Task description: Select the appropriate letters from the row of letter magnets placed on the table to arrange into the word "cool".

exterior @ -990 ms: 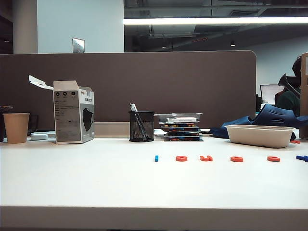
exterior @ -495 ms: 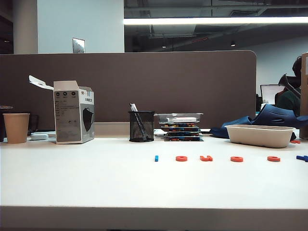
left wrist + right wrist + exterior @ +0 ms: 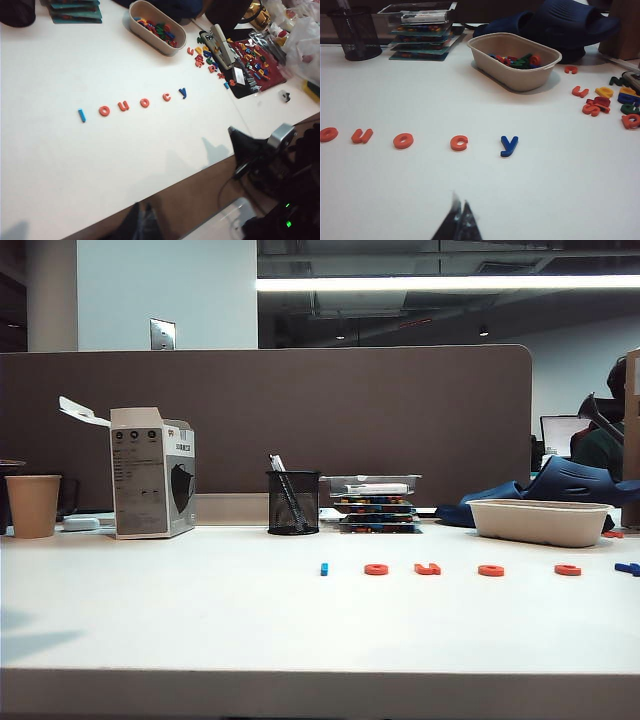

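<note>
Left wrist view: the left pincer (image 3: 139, 220) shows only as dark finger tips at the frame edge, blurred, tips drawn close together with nothing between them; it hangs high over the near edge of the counter (image 3: 75, 170), well apart from the letters. Right wrist view: the right pincer (image 3: 460, 220) is pressed together, empty, low over bare counter, short of the row of letter magnets (image 3: 400, 139). Row as seen from the left wrist: bright-blue bar "l" (image 3: 82, 115), orange-red "o" (image 3: 104, 111), orange-red "u" (image 3: 123, 105), a second orange-red "o" (image 3: 144, 103), orange-red "c" (image 3: 166, 97), then a darker blue "y" (image 3: 183, 92) at the end. All lie flat, spaced apart, none touching. Beyond the row sits a beige oval tray (image 3: 150, 37) holding mixed coloured letters; beside it a loose scatter of letters (image 3: 207, 57) spreads toward the counter's far corner. Exterior view: no arm visible; the row lies mid-counter right of centre, blue bar (image 3: 324, 568) leftmost. Behind it stand a black mesh pen cup (image 3: 293, 502) and a stack of flat trays (image 3: 376, 502); a white carton (image 3: 152, 473) and a paper cup (image 3: 33, 505) stand far left against the brown partition (image 3: 400, 410).
</note>
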### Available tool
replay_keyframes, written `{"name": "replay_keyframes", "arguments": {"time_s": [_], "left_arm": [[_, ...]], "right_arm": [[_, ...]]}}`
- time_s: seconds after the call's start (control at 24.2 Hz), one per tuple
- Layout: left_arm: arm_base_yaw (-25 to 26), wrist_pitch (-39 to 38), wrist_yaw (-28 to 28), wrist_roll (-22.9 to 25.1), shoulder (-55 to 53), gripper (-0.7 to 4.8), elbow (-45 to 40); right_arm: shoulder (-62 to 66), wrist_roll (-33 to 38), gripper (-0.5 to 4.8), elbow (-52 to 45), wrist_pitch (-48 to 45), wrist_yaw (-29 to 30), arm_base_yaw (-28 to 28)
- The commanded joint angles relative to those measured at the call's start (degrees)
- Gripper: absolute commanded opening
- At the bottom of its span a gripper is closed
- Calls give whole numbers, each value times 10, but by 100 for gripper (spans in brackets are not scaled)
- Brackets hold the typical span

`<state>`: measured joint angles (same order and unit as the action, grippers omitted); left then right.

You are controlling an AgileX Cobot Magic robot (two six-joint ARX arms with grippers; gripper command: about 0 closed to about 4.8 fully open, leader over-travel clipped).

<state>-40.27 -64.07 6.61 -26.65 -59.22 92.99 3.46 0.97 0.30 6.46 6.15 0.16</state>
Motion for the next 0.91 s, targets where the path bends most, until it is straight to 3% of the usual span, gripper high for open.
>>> {"name": "replay_keyframes", "arguments": {"time_s": [0.04,0.21,0.7,0.91], "left_arm": [[0,52,-6,-58,-37,-5,3],[-2,93,-14,-78,-94,-5,3],[-83,122,-25,-96,-148,-5,3],[-84,100,5,-104,-145,-5,4]], "right_arm": [[0,-1,-1,-3,-7,-1,0],[1,1,-1,-3,-7,-3,0],[1,6,-1,-3,-3,-36,-2],[1,6,-1,-3,-3,-35,-2]]}}
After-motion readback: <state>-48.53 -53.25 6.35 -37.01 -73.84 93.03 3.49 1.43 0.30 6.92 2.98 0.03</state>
